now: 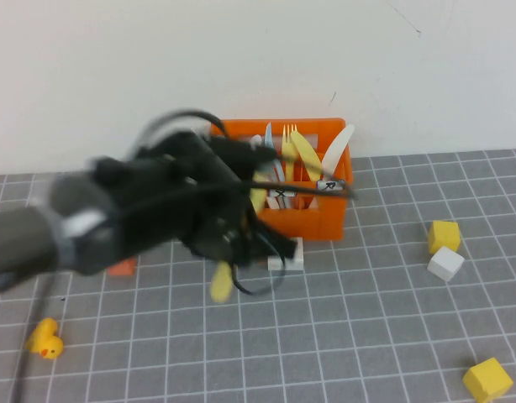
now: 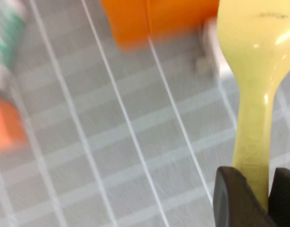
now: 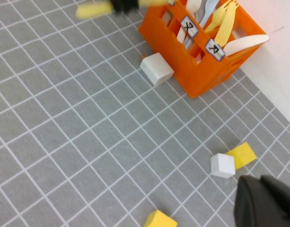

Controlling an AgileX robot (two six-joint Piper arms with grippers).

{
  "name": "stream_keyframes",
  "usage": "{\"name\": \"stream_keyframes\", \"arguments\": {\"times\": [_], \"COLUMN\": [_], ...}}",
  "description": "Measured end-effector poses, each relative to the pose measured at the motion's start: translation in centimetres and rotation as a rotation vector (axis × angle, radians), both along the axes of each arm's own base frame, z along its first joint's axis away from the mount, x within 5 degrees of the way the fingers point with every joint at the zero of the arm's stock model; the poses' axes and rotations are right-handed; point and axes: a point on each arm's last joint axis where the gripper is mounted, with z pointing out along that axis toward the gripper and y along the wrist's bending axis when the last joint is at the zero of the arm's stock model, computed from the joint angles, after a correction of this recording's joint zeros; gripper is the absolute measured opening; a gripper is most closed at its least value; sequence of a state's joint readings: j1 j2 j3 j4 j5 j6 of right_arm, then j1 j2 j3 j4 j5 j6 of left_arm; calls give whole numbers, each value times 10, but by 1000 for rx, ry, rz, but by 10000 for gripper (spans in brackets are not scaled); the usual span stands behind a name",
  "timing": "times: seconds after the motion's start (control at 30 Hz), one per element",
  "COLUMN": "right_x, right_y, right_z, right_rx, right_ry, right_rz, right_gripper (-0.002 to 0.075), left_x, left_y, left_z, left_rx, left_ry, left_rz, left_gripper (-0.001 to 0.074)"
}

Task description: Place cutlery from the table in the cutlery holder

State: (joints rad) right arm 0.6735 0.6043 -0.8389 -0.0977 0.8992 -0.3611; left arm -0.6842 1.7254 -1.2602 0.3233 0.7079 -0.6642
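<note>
Left gripper (image 2: 258, 182) fingers clamp the yellow spoon (image 2: 252, 80) by its stiff, light, slick handle, bowl beyond the fingertips near the orange holder (image 1: 325, 220); right gripper (image 3: 265, 203) well apart, grip state unclear.

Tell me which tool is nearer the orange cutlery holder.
Left. The left tool, shut on the yellow spoon, is just in front of the orange cutlery holder. The right tool hangs well away.
</note>
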Motion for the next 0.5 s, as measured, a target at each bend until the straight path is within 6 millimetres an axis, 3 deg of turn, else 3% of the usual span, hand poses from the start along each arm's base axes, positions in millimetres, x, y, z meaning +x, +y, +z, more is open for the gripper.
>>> {"name": "stream_keyframes", "arguments": {"times": [0.1, 0.27, 0.5], "right_x": [0, 1, 2], "right_y": [0, 1, 2], "right_z": [0, 2, 4], "right_rx": [0, 13, 32], "right_ry": [0, -19, -44], "right_rz": [0, 1, 4], "right_gripper": [-1, -1, -1], "left_x": [-6, -1, 21], "left_y": [12, 30, 54], "left_z": [40, 86, 99], "left_rx": [-7, -40, -171], "left_ry": [-159, -452, -608], "left_rz": [-25, -5, 191], "left_gripper": [126, 20, 2]}}
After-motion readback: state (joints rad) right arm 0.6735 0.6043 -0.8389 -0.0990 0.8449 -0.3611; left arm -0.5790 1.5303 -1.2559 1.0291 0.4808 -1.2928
